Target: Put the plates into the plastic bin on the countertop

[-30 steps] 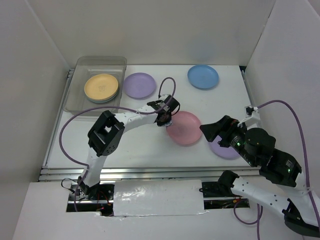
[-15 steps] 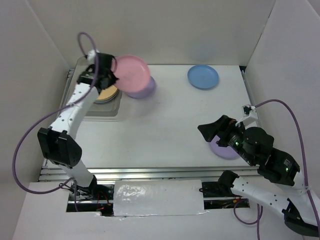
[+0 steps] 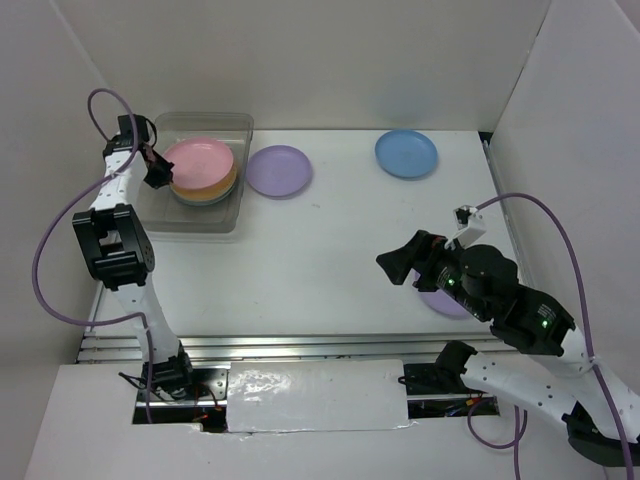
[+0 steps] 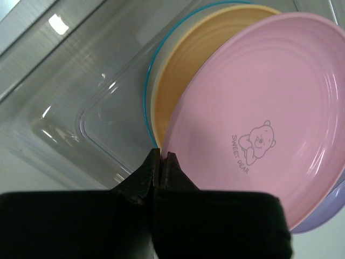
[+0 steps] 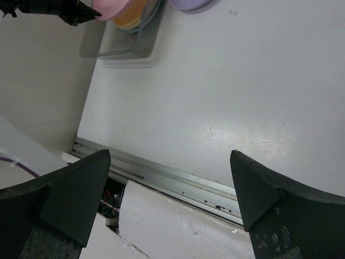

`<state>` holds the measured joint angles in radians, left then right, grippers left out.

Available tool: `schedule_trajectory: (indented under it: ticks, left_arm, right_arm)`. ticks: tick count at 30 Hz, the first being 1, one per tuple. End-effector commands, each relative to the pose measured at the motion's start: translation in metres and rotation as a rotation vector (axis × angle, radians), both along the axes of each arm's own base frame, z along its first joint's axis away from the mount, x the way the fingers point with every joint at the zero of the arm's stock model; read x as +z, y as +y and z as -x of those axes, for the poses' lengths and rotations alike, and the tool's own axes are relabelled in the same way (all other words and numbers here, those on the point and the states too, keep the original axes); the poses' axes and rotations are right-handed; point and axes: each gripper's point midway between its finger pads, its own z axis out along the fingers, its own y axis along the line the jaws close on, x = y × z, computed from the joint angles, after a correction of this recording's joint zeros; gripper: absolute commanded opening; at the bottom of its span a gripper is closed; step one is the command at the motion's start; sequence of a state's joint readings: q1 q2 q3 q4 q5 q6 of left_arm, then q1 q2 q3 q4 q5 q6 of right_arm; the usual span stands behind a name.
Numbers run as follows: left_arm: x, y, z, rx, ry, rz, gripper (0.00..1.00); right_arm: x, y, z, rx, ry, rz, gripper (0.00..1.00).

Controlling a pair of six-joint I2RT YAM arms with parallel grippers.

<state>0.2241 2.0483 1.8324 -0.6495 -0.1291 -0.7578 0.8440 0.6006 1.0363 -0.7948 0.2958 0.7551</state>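
L arm reaches up to far-left corner, elbow by the wall. left gripper [image 3: 155, 172] is pinched tight on left rim of pink plate [image 3: 200, 160], which lies tilted atop yellow-orange plate [image 4: 178, 70] on the stack inside plastic bin [image 3: 200, 122]. R arm raised over near-right of bench [image 3: 320, 250]; right gripper [image 3: 398, 264] spread wide, lilac plate [image 3: 437, 303] partly hidden below its wrist. 2nd lilac plate [image 3: 279, 170] & blue plate [image 3: 406, 153] lie at far side.
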Motion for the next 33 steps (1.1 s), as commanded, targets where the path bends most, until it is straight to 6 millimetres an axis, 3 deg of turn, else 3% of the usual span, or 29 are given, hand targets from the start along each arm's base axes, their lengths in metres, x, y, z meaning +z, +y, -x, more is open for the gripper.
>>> schedule_trajectory:
  ticks: [1,4,6,7,8,12,13,14,15,16,17,18,19,20,21,23,24,25,26,27,28,29,30,31,32,33]
  left_arm:
    - [0.035,0.005,-0.029,-0.060,-0.154,0.037,0.00]
    - [0.024,0.006,-0.029,-0.064,-0.133,0.043,0.00]
    - [0.023,0.004,-0.026,-0.068,-0.131,0.042,0.39]
    - [0.025,0.001,-0.024,-0.069,-0.130,0.038,0.76]
    - [0.024,0.000,-0.021,-0.068,-0.124,0.040,0.98]
    - [0.073,-0.013,-0.016,-0.097,-0.204,0.012,0.99]
    - [0.083,-0.029,-0.011,-0.127,-0.200,-0.007,0.99]
    - [0.113,-0.055,-0.008,-0.176,-0.233,-0.072,0.99]
    - [0.122,-0.049,-0.004,-0.162,-0.243,-0.109,0.99]
    - [0.140,-0.091,-0.002,-0.242,-0.258,-0.132,0.99]
    - [0.149,-0.109,0.002,-0.264,-0.252,-0.172,0.99]
    - [0.153,-0.156,0.008,-0.359,-0.250,-0.172,0.99]
    - [0.154,-0.181,0.015,-0.421,-0.237,-0.164,0.99]
    - [0.148,-0.206,0.020,-0.473,-0.224,-0.145,0.99]
    - [0.142,-0.260,0.033,-0.600,-0.230,-0.101,0.99]
    - [0.116,-0.316,0.048,-0.716,-0.232,-0.042,0.99]
    - [0.106,-0.370,0.073,-0.838,-0.226,-0.001,0.99]
    - [0.084,-0.396,0.085,-0.892,-0.189,0.016,0.99]
    - [0.079,-0.443,0.106,-0.987,-0.209,0.046,0.99]
    - [0.076,-0.469,0.119,-1.055,-0.213,0.086,0.99]
    - [0.059,-0.494,0.126,-1.096,-0.198,0.100,0.99]
    - [0.058,-0.531,0.147,-1.174,-0.225,0.141,0.99]
    - [0.063,-0.551,0.154,-1.212,-0.253,0.166,0.99]
    - [0.039,-0.569,0.159,-1.234,-0.215,0.170,0.99]
    - [0.032,-0.590,0.175,-1.275,-0.208,0.181,0.99]
    - [0.037,-0.605,0.176,-1.294,-0.230,0.202,0.99]
  right_arm:
    - [0.008,0.010,-0.007,0.024,-0.039,-0.014,1.00]
    - [0.005,0.014,-0.009,0.031,-0.033,-0.001,1.00]
    - [0.003,0.019,-0.011,0.044,-0.030,0.002,1.00]
    - [0.005,0.021,-0.012,0.049,-0.034,-0.004,1.00]
    - [0.003,0.022,-0.012,0.050,-0.031,-0.001,1.00]
    - [0.000,0.028,-0.014,0.062,-0.022,-0.004,1.00]
    - [0.000,0.026,-0.016,0.048,-0.025,-0.002,1.00]
    - [0.000,0.022,-0.018,0.021,-0.023,0.000,1.00]
    - [0.001,0.022,-0.018,0.020,-0.025,-0.006,1.00]
    - [0.002,0.015,-0.020,-0.017,-0.029,-0.005,1.00]
    - [0.006,0.009,-0.020,-0.049,-0.030,-0.027,1.00]
    - [0.007,0.004,-0.022,-0.083,-0.027,-0.033,1.00]
    - [0.010,-0.014,-0.023,-0.162,-0.030,-0.021,1.00]
    - [0.014,-0.025,-0.021,-0.226,-0.017,-0.067,1.00]
    - [0.018,-0.034,-0.020,-0.259,-0.021,-0.076,1.00]
    - [0.028,-0.062,-0.014,-0.363,-0.033,-0.113,1.00]
    - [0.032,-0.069,-0.010,-0.377,-0.040,-0.122,1.00]
    - [0.037,-0.083,-0.006,-0.415,-0.053,-0.129,1.00]
    - [0.038,-0.090,-0.004,-0.443,-0.052,-0.132,1.00]
    - [0.038,-0.101,0.001,-0.473,-0.039,-0.113,1.00]
    - [0.038,-0.107,0.003,-0.495,-0.029,-0.113,1.00]
    - [0.040,-0.115,0.005,-0.521,-0.033,-0.113,1.00]
    - [0.043,-0.119,0.009,-0.522,-0.037,-0.127,1.00]
    - [0.047,-0.123,0.013,-0.514,-0.055,-0.149,1.00]
    - [0.049,-0.123,0.016,-0.502,-0.062,-0.165,1.00]
    - [0.052,-0.126,0.019,-0.499,-0.071,-0.176,1.00]
